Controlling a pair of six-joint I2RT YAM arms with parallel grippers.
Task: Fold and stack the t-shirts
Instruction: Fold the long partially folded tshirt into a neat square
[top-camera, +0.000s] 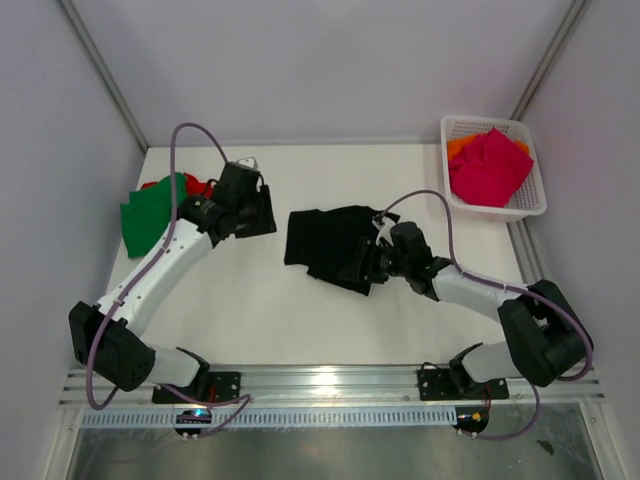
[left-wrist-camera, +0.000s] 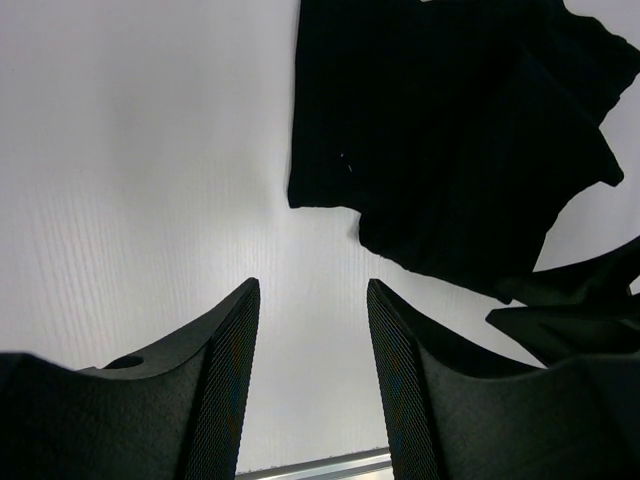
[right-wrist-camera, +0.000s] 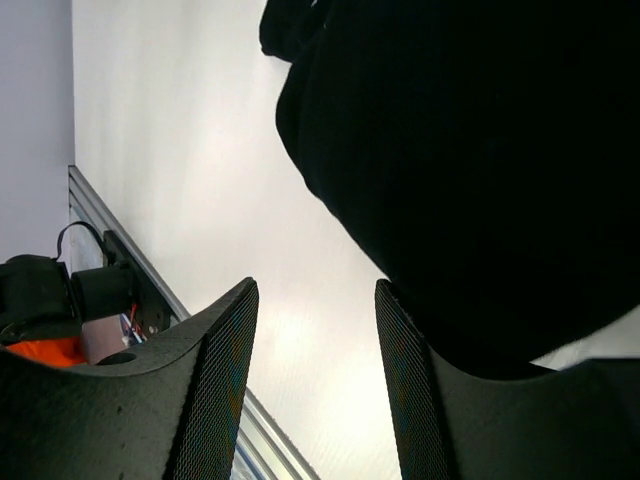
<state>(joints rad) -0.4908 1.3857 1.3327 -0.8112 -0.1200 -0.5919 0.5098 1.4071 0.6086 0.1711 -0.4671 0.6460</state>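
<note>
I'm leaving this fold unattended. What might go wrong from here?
The black t-shirt lies bunched in uneven layers; the open right gripper at its edge may pinch only one layer and pull it askew. The open left gripper hangs over bare table, its arm beside the green t-shirt, which a swing might drag.

The red t-shirt shows only as slivers behind the green t-shirt and the left arm. In the basket, the magenta-pink t-shirt covers most of the orange t-shirt. Both wrist views crop the black t-shirt at their top edges.
</note>
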